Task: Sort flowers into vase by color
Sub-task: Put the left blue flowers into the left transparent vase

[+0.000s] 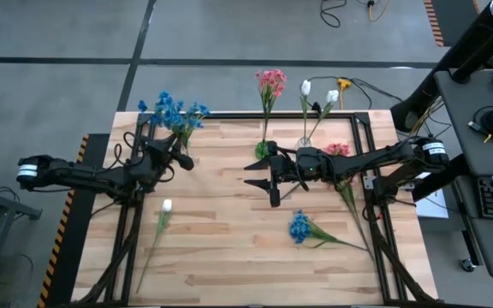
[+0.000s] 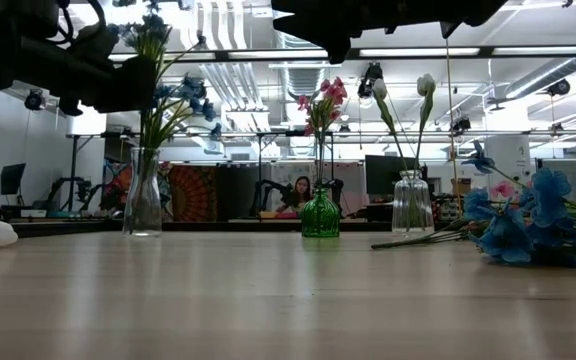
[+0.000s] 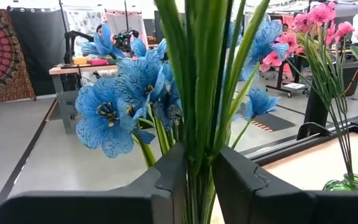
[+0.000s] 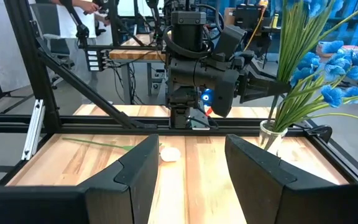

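Observation:
Blue flowers stand in a clear vase at the table's far left, and my left gripper has their stems between its fingers. Pink flowers stand in a green vase at the far middle. White flowers stand in a clear vase to its right. A white flower, a blue flower and a pink flower lie flat on the table. My right gripper hovers open over the table's middle with nothing between its fingers. My left gripper has the blue flowers' green stems between its two fingers, well above the vase's mouth. The bundle of stems fills the narrow gap. The fingers come level from the table's left and lie across the upright stems, whose lower ends stand in the vase.
A dark frame rail runs along the table's far edge behind the vases. The lying pink flower is partly under my right arm. Bare wood spans the near middle. A person sits in the room beyond the table.

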{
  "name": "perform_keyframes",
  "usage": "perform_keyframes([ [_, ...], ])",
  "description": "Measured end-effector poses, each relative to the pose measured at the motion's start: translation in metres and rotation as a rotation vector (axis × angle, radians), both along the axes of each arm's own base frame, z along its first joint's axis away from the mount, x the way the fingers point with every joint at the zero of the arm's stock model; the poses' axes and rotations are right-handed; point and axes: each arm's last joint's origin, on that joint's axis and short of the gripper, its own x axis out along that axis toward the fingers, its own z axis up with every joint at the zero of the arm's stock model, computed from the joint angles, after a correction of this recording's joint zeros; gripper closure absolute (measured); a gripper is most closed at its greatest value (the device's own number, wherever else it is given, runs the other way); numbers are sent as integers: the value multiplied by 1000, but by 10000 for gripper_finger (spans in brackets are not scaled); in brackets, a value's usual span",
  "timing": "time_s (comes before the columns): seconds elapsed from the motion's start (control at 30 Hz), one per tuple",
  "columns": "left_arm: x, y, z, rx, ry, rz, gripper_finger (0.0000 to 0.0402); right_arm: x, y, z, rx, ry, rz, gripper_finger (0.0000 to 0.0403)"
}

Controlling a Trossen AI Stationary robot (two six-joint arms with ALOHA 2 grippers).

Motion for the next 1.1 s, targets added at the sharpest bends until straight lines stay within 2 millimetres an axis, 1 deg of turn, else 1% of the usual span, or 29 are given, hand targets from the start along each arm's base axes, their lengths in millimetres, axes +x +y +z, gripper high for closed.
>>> perform_keyframes([
  [0.27,0,-1,-1,0,9,-10,281,0,0,0,0,1,1,225],
  [0.53,2,-10,-5,-1,55,-66,231,0,0,-2,5,23,0,225],
  [0.77,0,-15,-5,15,94,-16,217,0,0,-2,8,23,0,225],
  [0.97,-1,-21,-7,18,121,-53,215,0,0,-2,8,24,0,225],
  [1.1,-3,-23,-10,14,146,-1,215,0,0,-2,8,23,0,225],
])
